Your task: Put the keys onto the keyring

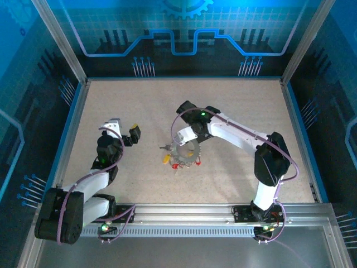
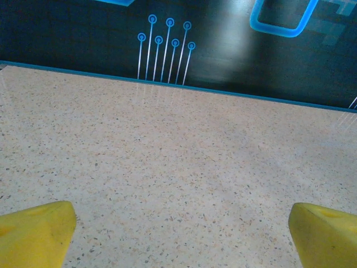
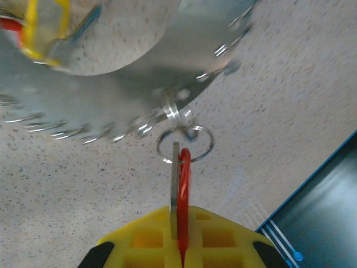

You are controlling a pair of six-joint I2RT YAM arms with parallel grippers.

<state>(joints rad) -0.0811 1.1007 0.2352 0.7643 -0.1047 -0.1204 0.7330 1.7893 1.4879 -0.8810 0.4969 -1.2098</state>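
Red-headed small silver key (image 3: 183, 184) pinched edge-on in the closed right gripper (image 3: 178, 237), its wire loop (image 3: 212, 144) at the notched rim of the flat grey metal keyring (image 3: 111, 95), mid-table (image 1: 240, 100), for threading. The left gripper (image 2: 178, 234) hovers spread wide, holding 0 keys.

Left arm (image 1: 96, 180) folded near its base, left fingers (image 2: 33, 231) spread wide; right arm (image 1: 234, 134) reaching inward, right fingers (image 3: 145, 239) clamped together

You have a speckled beige tabletop (image 1: 240, 106) edged with a thin blue trim (image 3: 310, 180). Behind it stands a dark back panel (image 1: 184, 33) with glowing blue circuit lines and a gear motif (image 1: 187, 5). 2 aluminium posts (image 1: 58, 39) rise at its far corners. A slotted aluminium rail (image 1: 184, 211) runs along the near edge. On the wall ahead you see 7 blue pin-shaped lines (image 2: 166, 47).
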